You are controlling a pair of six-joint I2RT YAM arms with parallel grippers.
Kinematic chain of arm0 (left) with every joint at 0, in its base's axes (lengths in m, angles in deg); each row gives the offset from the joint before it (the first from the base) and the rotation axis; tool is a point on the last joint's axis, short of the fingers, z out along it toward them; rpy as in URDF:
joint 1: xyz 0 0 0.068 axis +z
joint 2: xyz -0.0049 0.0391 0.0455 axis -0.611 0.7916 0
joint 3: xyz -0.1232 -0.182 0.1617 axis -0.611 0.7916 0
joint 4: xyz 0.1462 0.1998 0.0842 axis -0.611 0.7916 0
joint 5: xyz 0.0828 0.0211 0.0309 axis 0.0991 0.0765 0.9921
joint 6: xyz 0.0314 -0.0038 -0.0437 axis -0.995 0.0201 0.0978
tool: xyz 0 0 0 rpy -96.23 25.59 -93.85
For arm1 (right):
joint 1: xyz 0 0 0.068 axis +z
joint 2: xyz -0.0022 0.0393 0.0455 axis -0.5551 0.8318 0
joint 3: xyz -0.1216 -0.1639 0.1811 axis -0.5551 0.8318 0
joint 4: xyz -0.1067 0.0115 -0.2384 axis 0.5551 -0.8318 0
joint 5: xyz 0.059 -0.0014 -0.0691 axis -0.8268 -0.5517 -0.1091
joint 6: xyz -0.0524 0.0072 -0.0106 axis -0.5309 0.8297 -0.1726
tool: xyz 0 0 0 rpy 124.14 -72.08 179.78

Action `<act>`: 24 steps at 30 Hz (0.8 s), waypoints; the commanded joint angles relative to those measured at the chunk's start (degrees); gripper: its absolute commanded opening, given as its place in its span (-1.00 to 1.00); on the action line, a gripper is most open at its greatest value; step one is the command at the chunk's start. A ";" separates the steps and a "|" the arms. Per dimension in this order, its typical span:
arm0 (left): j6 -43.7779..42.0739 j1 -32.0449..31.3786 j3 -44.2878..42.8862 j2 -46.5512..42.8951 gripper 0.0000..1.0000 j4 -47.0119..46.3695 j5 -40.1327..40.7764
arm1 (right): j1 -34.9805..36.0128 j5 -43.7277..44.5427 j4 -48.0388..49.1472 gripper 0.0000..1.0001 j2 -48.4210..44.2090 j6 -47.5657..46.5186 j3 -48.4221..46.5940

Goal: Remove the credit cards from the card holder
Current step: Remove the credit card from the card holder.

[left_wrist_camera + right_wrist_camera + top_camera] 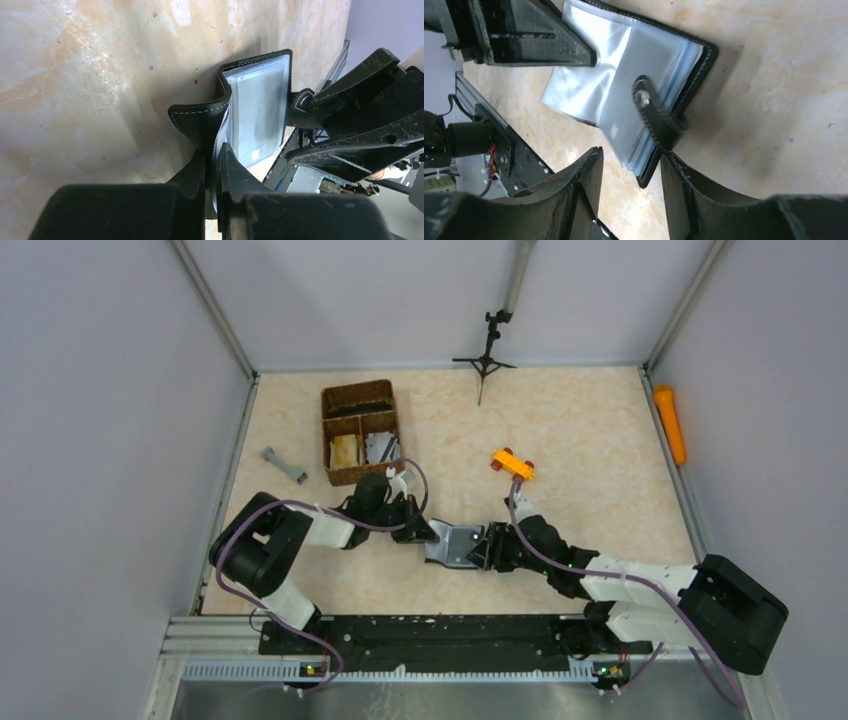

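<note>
The black card holder (452, 544) lies open on the table between my two grippers, its grey-blue shiny sleeves facing up. My left gripper (416, 530) is shut on the edge of its black cover (200, 120), which bends upward; the sleeves (257, 107) fan out beyond. My right gripper (631, 167) is open, its fingers on either side of the holder's near corner (646, 172) without closing on it. The snap strap (651, 107) stands up over the sleeves (624, 85). I cannot make out any card inside the sleeves.
A brown wicker divided basket (337, 400) stands behind the left arm with flat pieces in its two near compartments. An orange toy car (512, 464) sits behind the right gripper. A grey piece (284, 465) lies at the left, a small tripod (485, 352) at the back.
</note>
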 commanded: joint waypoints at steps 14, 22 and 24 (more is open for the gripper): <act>-4.06 -2.30 -2.55 1.04 -0.93 3.82 4.40 | -0.50 0.04 -0.52 -0.27 -5.71 -0.01 3.05; -5.48 -3.42 -3.64 0.84 -0.93 6.75 6.20 | -0.49 -0.06 2.28 -0.51 -2.15 0.75 1.65; -5.98 -3.75 -4.00 0.70 -0.93 7.72 6.65 | -0.53 0.32 2.76 -0.54 -2.18 0.96 1.79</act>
